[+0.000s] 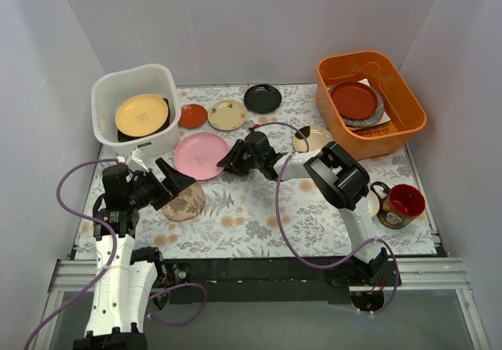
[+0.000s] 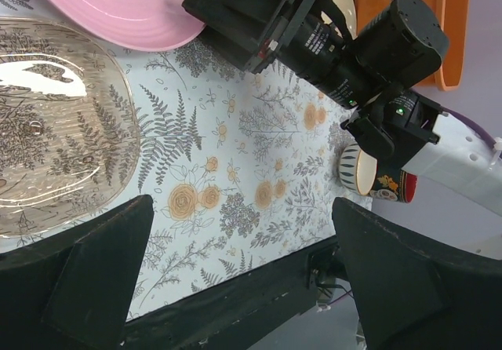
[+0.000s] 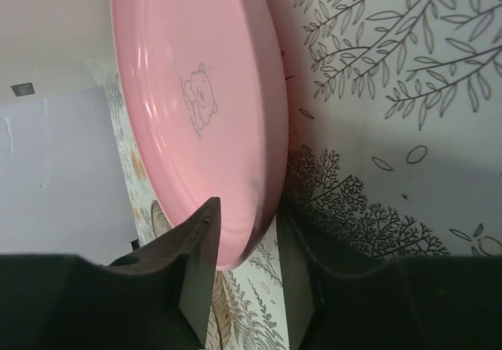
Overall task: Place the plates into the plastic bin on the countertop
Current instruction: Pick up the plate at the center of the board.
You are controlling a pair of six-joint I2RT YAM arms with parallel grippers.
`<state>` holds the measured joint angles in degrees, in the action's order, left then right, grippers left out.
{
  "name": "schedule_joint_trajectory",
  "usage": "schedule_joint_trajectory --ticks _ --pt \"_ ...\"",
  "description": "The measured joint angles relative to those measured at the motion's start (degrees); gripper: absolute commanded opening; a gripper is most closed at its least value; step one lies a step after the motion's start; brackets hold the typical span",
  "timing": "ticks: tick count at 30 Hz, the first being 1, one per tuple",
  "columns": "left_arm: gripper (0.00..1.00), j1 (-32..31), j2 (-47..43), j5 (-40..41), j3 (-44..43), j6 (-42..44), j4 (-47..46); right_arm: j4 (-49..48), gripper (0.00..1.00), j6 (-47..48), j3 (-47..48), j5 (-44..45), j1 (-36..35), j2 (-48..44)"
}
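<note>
My right gripper [image 3: 247, 223] has its fingers narrow, closing around the rim of the pink plate [image 3: 196, 107]. One finger lies on its upper face and the other under its edge. Seen from above, I am closing on the plate at its 3 o'clock side. It lies on the countertop [image 1: 259, 213], a little toward 9 o'clock of centre. I cannot tell whether the rim there is off the surface.

The plastic bin [image 1: 157, 142] stands near the pink plate, at 10 o'clock from it, in the countertop's 10 o'clock corner. A yellow plate [image 1: 142, 114] lies inside it on something dark. The bin's near wall rises between that plate and the pink one.

My left gripper [image 1: 174, 185] hovers at 7 o'clock of the pink plate. Its fingers are wide, with only fern print between them. The brownish floral plate [image 1: 187, 205] lies just beside it, at 6 o'clock of the pink plate.

An orange-red plate [image 1: 192, 115] lies at 12 o'clock of the pink one, just beside the bin's wall. A beige plate [image 1: 227, 114] lies at 1 o'clock, and a black plate [image 1: 262, 98] lies farther out the same way. A cream dish [image 1: 316, 138] at 3 o'clock is partly hidden behind my right arm.

The orange tub [image 1: 384, 142] fills the countertop's 2 o'clock corner and holds a red plate [image 1: 354, 99] resting on a grey one. The red mug [image 1: 404, 202] stands at 4 o'clock, close to my right arm.
</note>
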<state>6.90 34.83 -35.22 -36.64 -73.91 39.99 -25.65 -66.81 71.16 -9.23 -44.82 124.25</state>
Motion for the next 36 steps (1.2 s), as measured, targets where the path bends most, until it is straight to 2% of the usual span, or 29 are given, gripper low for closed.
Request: schedule_joint_trajectory --ticks 6,15,27,31,36 --pt "0.98 -0.4 0.0 -0.4 0.3 0.1 -0.5 0.1 0.22 -2.0 0.0 0.0 0.1 0.9" --pt "0.98 -0.6 -0.2 -0.8 0.7 0.2 -1.2 -1.9 0.13 -2.0 -1.8 -0.2 0.5 0.8" --pt "0.98 -0.7 -0.2 -0.8 1.0 0.2 -1.4 -7.5 0.02 -1.2 -13.0 -3.5 3.5 -4.9" --pt "0.93 -0.7 -0.1 -0.4 1.0 0.2 -1.3 -5.1 0.01 1.4 -16.2 -3.5 4.6 -8.6" --pt "0.91 -0.7 0.7 0.1 0.9 0.5 -0.9 2.5 0.01 6.8 -18.1 -2.6 5.0 -14.1"
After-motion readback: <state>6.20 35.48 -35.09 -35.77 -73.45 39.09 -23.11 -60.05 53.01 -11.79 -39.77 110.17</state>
